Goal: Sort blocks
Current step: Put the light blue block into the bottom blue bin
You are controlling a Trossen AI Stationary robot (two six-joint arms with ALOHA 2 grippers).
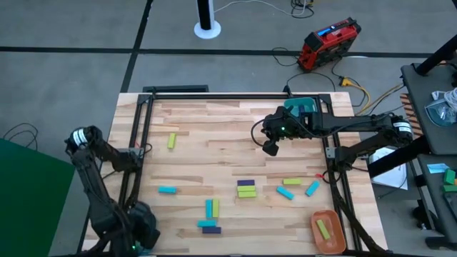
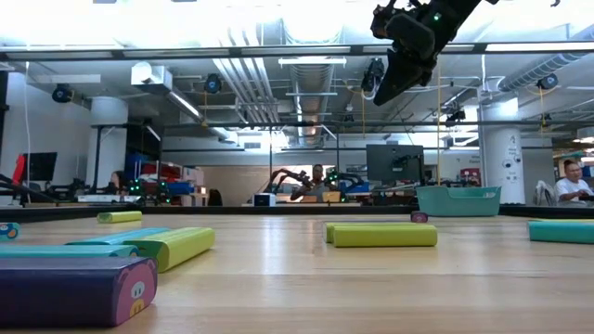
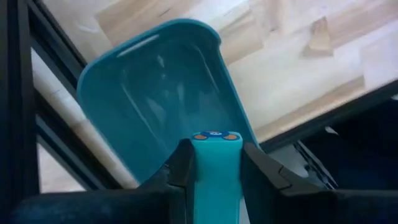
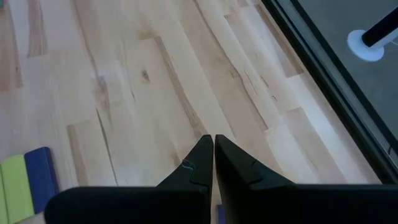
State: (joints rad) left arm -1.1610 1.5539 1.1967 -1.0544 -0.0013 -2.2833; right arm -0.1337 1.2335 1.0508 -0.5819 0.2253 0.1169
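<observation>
Early days, judging by the spread on the table (image 1: 214,121).

Done so far:
- At 5 o'clock, inside the orange bowl (image 1: 335,244): one yellow-green block (image 1: 323,228), which counts as sorted.

In hand:
- At 7 o'clock, over the near corner: left gripper (image 3: 216,155), clamped on a cyan block (image 3: 216,186).
- Poised right above a teal bowl (image 3: 155,93), with the block's end pointing into it. Looks like the drop step, not yet made.
- Nothing else visible in the part of that bowl shown by the left wrist view.

Waiting:
- Near 1 o'clock, high above the wood: right gripper (image 1: 271,148), fingers pressed together on nothing.
- Just beyond it, by the far edge: a second teal bowl (image 1: 303,107), contents impossible to tell.

Left to sort, roughly a dozen pieces loose on the boards:
- At 10 o'clock: a lone yellow-green bar (image 1: 172,140).
- At 8 o'clock: a lone cyan bar (image 1: 167,190).
- At 6 o'clock: a cyan and yellow-green pair (image 1: 212,208) lying side by side, and just nearer the edge a purple bar (image 1: 211,230).
- Just right of those: a purple and yellow-green cluster (image 1: 246,188), pieces touching.
- At 4 to 5 o'clock: a scatter of three (image 1: 290,183), two cyan and one yellow-green.

Most of the job ahead, then: no purple placed anywhere in view.
</observation>
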